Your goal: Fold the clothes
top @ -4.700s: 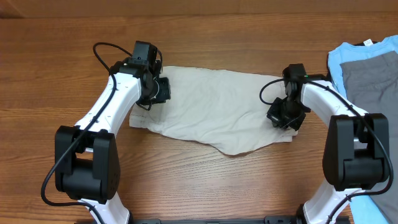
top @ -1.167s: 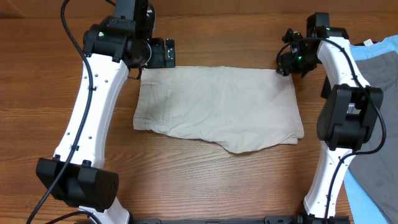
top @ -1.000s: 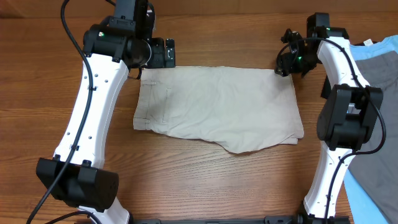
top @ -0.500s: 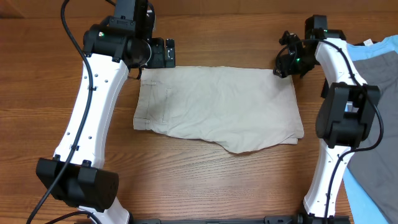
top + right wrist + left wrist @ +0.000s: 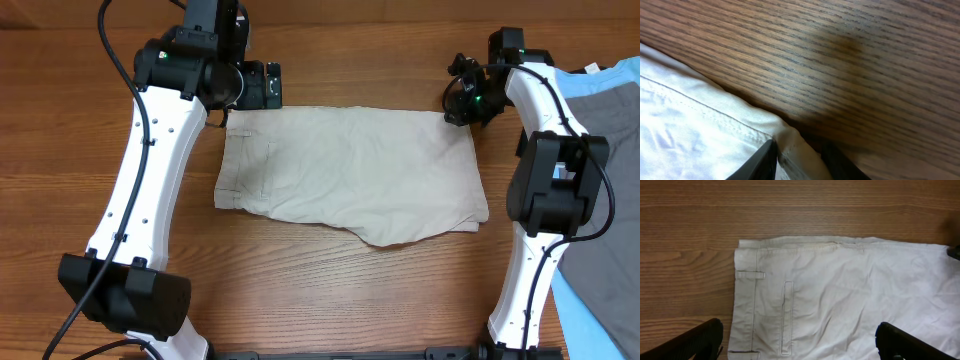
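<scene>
The clothes, a pair of light beige shorts (image 5: pixel 350 170), lie spread flat on the wooden table, waistband to the left. My left gripper (image 5: pixel 255 85) hovers just beyond their far left corner. In the left wrist view it (image 5: pixel 800 350) stands wide open above the waistband and a stitched pocket (image 5: pixel 786 317), holding nothing. My right gripper (image 5: pixel 460 103) is at the far right corner of the shorts. The right wrist view shows that gripper (image 5: pixel 797 160) with a hemmed fold of the shorts (image 5: pixel 690 125) between its dark, partly open fingers.
A light blue T-shirt (image 5: pixel 560 85) with a grey garment (image 5: pixel 605 150) on top lies at the right edge, close behind my right arm. Bare wood table (image 5: pixel 330 290) surrounds the shorts.
My right gripper has opened its jaws partway and moved across to the far right corner of the shorts. The left arm has risen and opened its gripper wide.
</scene>
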You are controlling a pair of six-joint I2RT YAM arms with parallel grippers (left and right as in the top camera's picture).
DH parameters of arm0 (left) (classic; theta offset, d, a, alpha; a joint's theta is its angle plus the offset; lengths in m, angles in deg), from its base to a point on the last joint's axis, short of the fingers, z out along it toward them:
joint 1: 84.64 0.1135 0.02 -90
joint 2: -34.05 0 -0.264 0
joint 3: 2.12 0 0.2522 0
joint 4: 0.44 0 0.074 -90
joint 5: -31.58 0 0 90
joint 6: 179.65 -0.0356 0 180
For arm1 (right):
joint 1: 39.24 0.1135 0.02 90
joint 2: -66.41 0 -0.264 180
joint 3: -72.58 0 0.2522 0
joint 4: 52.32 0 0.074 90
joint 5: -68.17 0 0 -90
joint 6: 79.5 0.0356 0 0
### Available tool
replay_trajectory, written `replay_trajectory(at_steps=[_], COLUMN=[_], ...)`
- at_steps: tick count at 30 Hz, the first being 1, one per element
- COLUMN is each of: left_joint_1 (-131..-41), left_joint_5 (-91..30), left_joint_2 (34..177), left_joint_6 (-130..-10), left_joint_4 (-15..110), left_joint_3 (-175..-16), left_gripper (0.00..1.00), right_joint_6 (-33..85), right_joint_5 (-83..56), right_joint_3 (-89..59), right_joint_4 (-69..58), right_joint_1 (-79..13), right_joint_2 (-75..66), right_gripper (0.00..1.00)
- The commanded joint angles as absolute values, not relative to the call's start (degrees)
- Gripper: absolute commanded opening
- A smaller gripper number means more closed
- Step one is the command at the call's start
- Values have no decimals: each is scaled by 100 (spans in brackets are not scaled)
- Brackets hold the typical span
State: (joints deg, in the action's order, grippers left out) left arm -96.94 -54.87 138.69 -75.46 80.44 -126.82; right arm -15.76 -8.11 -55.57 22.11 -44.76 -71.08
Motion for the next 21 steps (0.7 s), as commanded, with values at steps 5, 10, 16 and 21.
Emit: replay_trajectory(at_steps=[5, 10, 16, 21], left_joint_1=[-9665, -9668, -9672, -9663], left_joint_5=[-5565, -5565, -5565, -5565], left_joint_2=[13895, 13895, 13895, 13895], left_joint_6=[-7592, -7592, -7592, -7592], left_joint_4=[8039, 8037, 8039, 8037], left_joint_3=[-12673, -12673, -12673, -12673], left_gripper=[100, 100, 100, 100], right_joint_6=[-1229, -1174, -1043, -1045], right_joint_5=[-713, -713, -713, -719], right_joint_3=[-5760, -5990, -6241, -6230], right_joint_4=[2237, 2440, 2720, 2958], right_joint_1=[-4410, -4375, -4369, -4369], right_joint_2=[-7106, -7095, -7086, -7086], right_gripper=[33, 32, 30, 29])
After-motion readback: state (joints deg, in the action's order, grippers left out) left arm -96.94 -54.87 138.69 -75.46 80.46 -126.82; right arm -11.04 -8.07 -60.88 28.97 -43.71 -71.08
